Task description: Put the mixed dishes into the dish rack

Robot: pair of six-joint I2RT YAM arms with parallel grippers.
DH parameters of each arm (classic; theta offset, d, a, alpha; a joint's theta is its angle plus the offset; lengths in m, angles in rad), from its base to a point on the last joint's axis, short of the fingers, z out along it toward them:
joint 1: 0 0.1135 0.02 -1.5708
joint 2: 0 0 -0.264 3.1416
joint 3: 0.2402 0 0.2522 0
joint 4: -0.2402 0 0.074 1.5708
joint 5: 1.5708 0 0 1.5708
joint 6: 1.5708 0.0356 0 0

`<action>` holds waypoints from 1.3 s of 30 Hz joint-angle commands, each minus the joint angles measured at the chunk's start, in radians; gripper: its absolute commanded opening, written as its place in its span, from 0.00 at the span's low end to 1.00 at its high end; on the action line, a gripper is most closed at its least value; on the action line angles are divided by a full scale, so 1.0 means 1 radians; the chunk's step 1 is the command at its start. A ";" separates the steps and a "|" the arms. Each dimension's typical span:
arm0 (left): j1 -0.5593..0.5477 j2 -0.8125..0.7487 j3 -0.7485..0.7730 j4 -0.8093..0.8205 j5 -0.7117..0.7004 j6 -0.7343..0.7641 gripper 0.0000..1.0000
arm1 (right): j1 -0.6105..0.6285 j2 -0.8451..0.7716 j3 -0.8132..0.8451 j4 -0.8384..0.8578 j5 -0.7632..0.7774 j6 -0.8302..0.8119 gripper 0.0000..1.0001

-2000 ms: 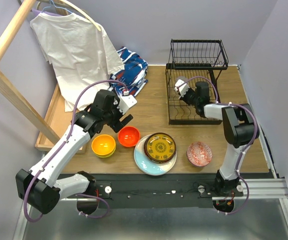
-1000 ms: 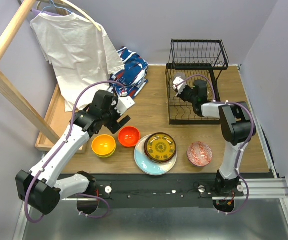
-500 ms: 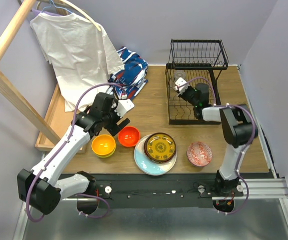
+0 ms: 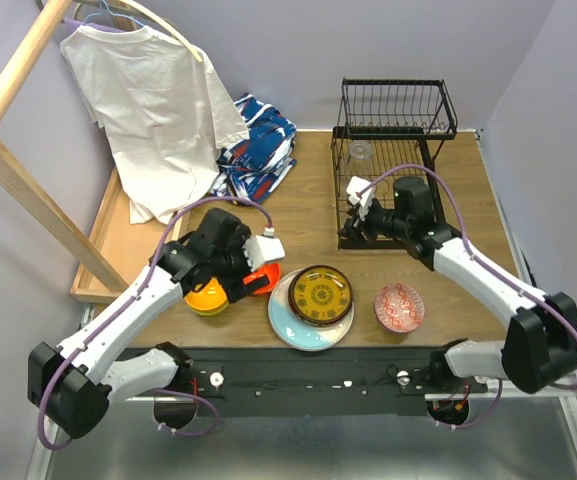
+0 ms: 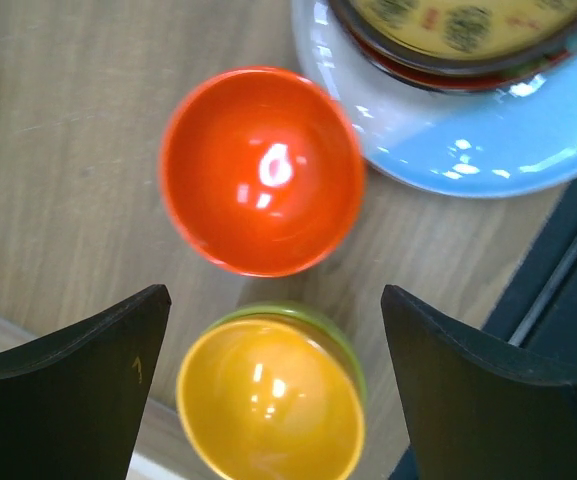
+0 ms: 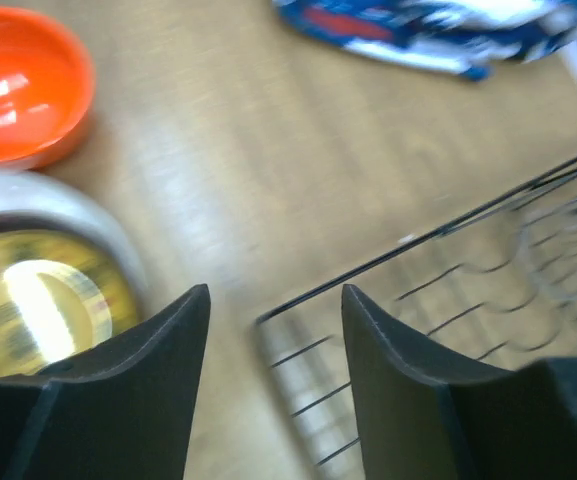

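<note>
We see the left gripper (image 5: 273, 293) spread wide over the yellow bowl (image 5: 268, 405), the right gripper (image 6: 275, 292) parted, both empty.

**Glaze and Grain on Show**

The orange bowl (image 5: 260, 170) is gleaming, its glossy glaze throwing back a bright highlight, and the yellow bowl (image 5: 268, 400) is shining just as slick. The pale blue plate (image 5: 488, 150) is glinting smooth. The counter (image 5: 68, 150) is showing matt wood grain. The left tool (image 5: 273, 295) is presenting matt black, plastic-looking fingers (image 5: 78, 390). The dish rack (image 4: 393, 110) is reading as thin black wire, and the white shirt (image 4: 158, 90) is hanging as soft cloth.
</note>
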 commanded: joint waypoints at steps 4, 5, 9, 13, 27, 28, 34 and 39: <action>-0.100 0.031 -0.007 -0.027 -0.017 -0.105 0.89 | 0.025 -0.068 0.170 -0.484 0.292 0.305 0.73; -0.102 0.044 -0.005 0.005 -0.023 -0.128 0.86 | 0.021 -0.071 0.190 -0.561 0.332 0.319 0.74; -0.102 0.098 -0.010 0.086 -0.039 -0.197 0.79 | -0.003 -0.189 0.167 -0.586 0.513 0.395 0.84; -0.115 0.204 0.052 0.045 -0.010 -0.246 0.69 | -0.103 -0.222 0.208 -0.709 0.498 0.512 0.85; -0.129 0.411 0.158 0.055 -0.010 -0.372 0.68 | -0.229 -0.278 0.196 -0.723 0.556 0.476 0.85; -0.129 0.419 0.161 0.056 -0.008 -0.371 0.68 | -0.229 -0.281 0.196 -0.721 0.562 0.472 0.86; -0.131 0.479 0.187 0.056 -0.014 -0.397 0.67 | -0.229 -0.315 0.169 -0.723 0.572 0.459 0.86; -0.129 0.518 0.210 0.049 -0.034 -0.386 0.64 | -0.229 -0.335 0.137 -0.712 0.570 0.460 0.86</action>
